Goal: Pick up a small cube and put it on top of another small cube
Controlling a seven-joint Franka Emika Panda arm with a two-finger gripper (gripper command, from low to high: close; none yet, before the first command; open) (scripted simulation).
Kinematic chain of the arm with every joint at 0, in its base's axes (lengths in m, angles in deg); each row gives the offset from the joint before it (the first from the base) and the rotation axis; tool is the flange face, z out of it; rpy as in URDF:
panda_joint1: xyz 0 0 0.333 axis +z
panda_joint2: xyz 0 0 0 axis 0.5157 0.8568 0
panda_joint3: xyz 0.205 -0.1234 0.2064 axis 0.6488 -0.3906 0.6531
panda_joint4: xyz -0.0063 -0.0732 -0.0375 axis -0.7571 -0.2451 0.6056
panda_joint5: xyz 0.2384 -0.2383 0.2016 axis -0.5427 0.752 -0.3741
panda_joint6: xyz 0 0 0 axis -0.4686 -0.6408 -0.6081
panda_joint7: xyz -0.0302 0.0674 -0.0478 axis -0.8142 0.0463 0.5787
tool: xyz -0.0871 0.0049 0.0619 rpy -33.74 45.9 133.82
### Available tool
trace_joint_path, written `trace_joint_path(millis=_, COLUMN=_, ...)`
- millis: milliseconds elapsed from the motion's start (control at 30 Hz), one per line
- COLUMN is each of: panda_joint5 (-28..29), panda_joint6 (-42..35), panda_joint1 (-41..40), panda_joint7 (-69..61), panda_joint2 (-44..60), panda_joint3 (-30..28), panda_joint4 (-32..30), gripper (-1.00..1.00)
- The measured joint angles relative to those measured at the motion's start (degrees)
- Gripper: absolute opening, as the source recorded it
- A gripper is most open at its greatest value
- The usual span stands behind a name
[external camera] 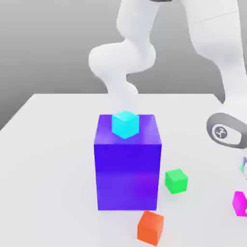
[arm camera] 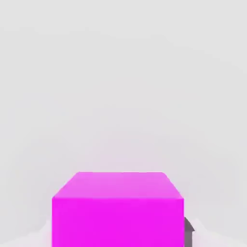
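Note:
The small magenta cube (external camera: 240, 202) sits at the exterior view's right edge, partly cut off by it. In the hand view the same magenta cube (arm camera: 118, 210) looms very close, with white table beyond it. My gripper (external camera: 244, 193) is down at that right edge, right at the cube, with the white arm's wrist (external camera: 224, 130) above it. Other small cubes lie on the table: a green cube (external camera: 176, 181) and an orange-red cube (external camera: 150, 227). A cyan cube (external camera: 126, 124) rests on top of the big blue-purple block (external camera: 128, 169).
The tall blue-purple block stands mid-table, to the exterior view's left of the gripper. The white arm (external camera: 125, 53) curves behind and above it. The table's (external camera: 48, 169) left half in the exterior view is bare white surface.

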Motion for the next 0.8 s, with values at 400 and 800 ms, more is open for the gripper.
trace_joint_path(millis=400, panda_joint5=-6.19, panda_joint6=-7.78, panda_joint1=-5.52, panda_joint7=-8.13, panda_joint2=-22.49, panda_joint3=1.8, panda_joint4=-14.24, gripper=-1.0)
trace_joint_path(millis=800, panda_joint5=-14.25, panda_joint6=-4.16, panda_joint1=-6.23, panda_joint7=-19.79, panda_joint2=-39.53, panda_joint3=-2.99, panda_joint4=-34.81, gripper=-1.0)
